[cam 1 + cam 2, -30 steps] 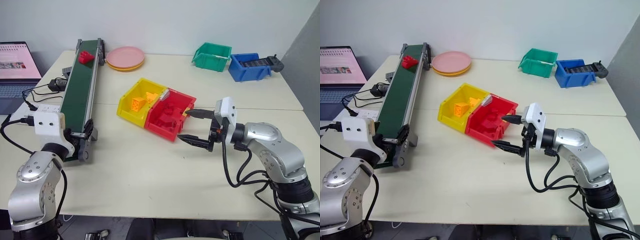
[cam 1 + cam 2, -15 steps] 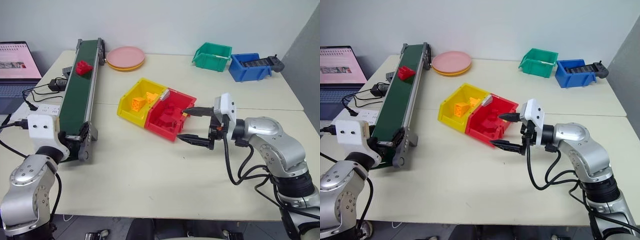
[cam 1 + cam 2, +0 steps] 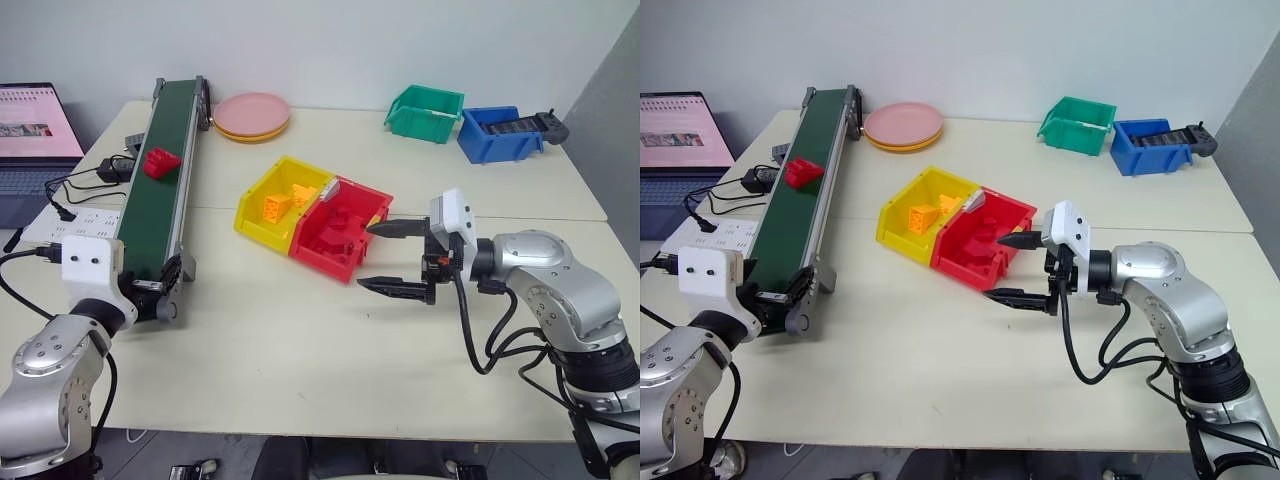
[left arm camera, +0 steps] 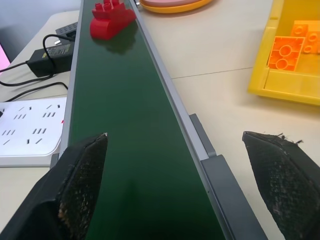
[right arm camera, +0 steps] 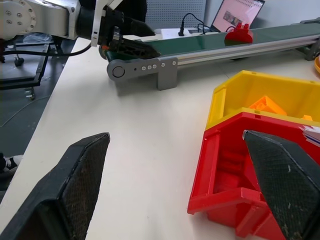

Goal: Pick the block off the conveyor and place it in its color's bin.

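On a cream tabletop against a pale wall: belt, bins and two arms.
At the left edge stand a laptop and a white power strip; the left gripper, jaws apart and empty, sits over the near end of the conveyor, with the block lying farther up the belt. Mid-table, the yellow bin joins the bin, bare surface in front of both. Just right of it hangs the right gripper, fingers spread and empty. Pink plates, a green bin and a blue bin line the far edge.
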Available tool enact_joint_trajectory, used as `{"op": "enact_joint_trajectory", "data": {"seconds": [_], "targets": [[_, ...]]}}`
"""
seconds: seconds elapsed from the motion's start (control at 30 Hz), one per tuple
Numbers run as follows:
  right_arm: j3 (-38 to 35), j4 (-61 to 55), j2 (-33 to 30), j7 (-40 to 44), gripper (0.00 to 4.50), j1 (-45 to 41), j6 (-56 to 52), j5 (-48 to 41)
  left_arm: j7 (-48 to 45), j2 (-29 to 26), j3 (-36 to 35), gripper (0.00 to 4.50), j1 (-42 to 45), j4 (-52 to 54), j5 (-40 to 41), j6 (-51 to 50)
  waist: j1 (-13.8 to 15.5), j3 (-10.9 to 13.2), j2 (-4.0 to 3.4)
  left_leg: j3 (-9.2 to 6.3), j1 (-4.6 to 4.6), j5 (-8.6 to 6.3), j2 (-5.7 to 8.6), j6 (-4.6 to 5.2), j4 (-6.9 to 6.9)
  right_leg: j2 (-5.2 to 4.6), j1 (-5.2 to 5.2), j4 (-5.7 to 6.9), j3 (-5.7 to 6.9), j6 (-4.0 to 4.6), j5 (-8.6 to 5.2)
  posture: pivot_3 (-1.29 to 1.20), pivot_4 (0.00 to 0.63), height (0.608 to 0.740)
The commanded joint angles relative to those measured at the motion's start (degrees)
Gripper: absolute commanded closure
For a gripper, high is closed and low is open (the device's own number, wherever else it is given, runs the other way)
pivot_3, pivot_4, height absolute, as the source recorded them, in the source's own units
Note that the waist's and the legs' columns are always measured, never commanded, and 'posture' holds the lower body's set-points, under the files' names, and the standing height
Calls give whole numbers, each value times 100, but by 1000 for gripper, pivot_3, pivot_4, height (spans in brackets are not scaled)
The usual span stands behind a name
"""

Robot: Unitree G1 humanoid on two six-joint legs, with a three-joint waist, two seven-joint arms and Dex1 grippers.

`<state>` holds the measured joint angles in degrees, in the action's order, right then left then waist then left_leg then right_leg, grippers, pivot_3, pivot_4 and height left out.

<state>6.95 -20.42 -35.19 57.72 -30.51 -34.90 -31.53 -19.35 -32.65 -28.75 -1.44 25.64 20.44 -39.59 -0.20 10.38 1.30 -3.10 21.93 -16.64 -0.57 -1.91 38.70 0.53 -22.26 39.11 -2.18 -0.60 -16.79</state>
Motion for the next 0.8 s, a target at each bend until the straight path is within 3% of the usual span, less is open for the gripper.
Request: {"op": "enact_joint_trajectory", "data": {"seconds": [0.03, 0.33, 0.8], "targets": [[-230, -278, 39, 135, 0, -192, -56, -419, -24, -118, -36, 20, 62, 147, -1, 82, 0, 0, 0, 0, 0, 0, 0, 0, 0, 0, 0, 0, -1, 0, 0, 0, 150, 740], [-183, -345, -46, 126, 0, -167, -13, -428, -87, -159, -79, 20, 99, 55, 10, 103, 0, 0, 0, 0, 0, 0, 0, 0, 0, 0, 0, -1, 0, 0, 0, 0, 150, 740], [-53, -328, -124, 172, 0, -100, 110, -230, -511, -769, -441, 20, 225, -666, 357, -293, -5, 1, -1, 0, 0, 0, 0, 0, -2, -1, -1, -2, 1, 0, 0, 0, 150, 740]]}}
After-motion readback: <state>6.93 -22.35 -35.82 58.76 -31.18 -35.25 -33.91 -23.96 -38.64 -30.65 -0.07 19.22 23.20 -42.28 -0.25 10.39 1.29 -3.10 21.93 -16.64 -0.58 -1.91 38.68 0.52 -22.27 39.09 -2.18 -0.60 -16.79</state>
